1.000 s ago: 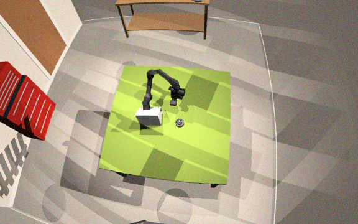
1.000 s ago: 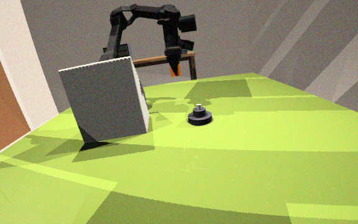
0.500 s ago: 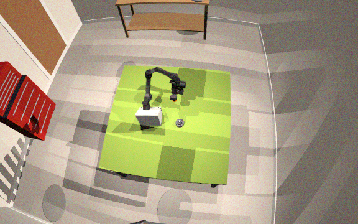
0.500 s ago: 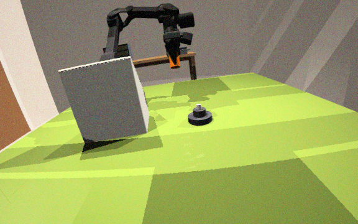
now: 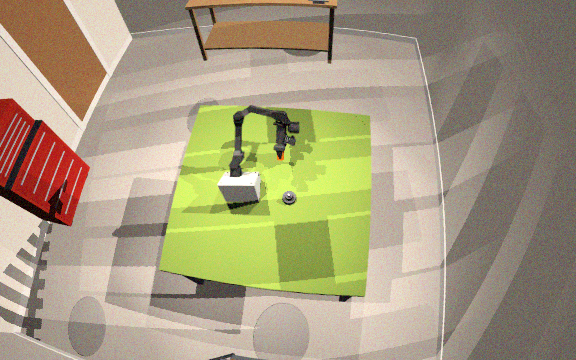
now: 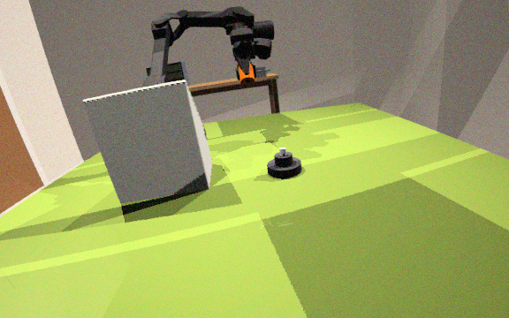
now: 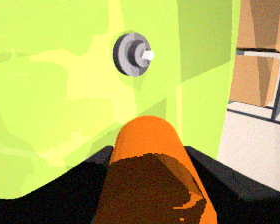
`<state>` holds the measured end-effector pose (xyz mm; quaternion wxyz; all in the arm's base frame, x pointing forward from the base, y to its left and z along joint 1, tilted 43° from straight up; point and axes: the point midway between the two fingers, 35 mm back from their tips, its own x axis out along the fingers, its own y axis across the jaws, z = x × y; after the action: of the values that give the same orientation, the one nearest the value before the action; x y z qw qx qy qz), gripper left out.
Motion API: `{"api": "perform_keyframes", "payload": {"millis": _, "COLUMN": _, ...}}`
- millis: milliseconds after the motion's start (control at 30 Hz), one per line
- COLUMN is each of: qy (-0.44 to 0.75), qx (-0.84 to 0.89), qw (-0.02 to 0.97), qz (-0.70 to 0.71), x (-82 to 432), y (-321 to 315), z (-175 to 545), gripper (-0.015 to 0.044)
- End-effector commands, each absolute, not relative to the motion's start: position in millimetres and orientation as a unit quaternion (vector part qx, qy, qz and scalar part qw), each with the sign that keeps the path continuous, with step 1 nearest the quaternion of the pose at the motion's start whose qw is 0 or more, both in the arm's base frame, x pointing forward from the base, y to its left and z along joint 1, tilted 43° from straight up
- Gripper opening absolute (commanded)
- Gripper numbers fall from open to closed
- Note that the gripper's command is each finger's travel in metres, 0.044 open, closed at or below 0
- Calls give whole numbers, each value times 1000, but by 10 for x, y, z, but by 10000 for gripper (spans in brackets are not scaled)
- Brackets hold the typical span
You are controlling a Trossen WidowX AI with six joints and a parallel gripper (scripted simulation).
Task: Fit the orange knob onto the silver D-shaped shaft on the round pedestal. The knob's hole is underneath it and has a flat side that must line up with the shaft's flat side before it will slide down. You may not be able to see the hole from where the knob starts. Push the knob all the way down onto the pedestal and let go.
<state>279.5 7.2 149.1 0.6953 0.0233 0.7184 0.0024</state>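
Observation:
My gripper point(image 5: 280, 153) point(image 6: 246, 72) point(image 7: 148, 153) is shut on the orange knob point(image 5: 280, 157) point(image 6: 246, 79) point(image 7: 147, 134) and holds it well above the table, behind the pedestal as the exterior camera sees it. The knob's lower end points down and slightly toward the exterior camera; its hole's flat side cannot be made out. The round dark pedestal point(image 5: 289, 201) point(image 6: 284, 171) point(image 7: 123, 56) stands on the green table. The silver shaft point(image 5: 289, 195) point(image 6: 283, 151) point(image 7: 148, 54) stands up bare from its middle. Its flat side is too small to tell.
The white box point(image 5: 239, 188) point(image 6: 148, 146) at the arm's base stands left of the pedestal. The green table point(image 5: 218, 250) point(image 6: 148, 274) point(image 7: 41, 25) carries both. A wooden shelf point(image 5: 268, 36) and a red cabinet point(image 5: 23, 155) stand off the table.

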Motion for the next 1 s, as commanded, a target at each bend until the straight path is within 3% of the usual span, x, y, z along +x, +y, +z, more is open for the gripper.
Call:
{"api": "perform_keyframes", "payload": {"millis": 0, "qy": 716, "qx": -8, "qw": 697, "qz": -30, "x": 2803, "y": 15, "z": 1576, "gripper": 0}}
{"api": "perform_keyframes", "payload": {"millis": 967, "qy": 710, "qx": -93, "qw": 689, "qz": -111, "x": 2805, "y": -3, "z": 1684, "gripper": 0}}
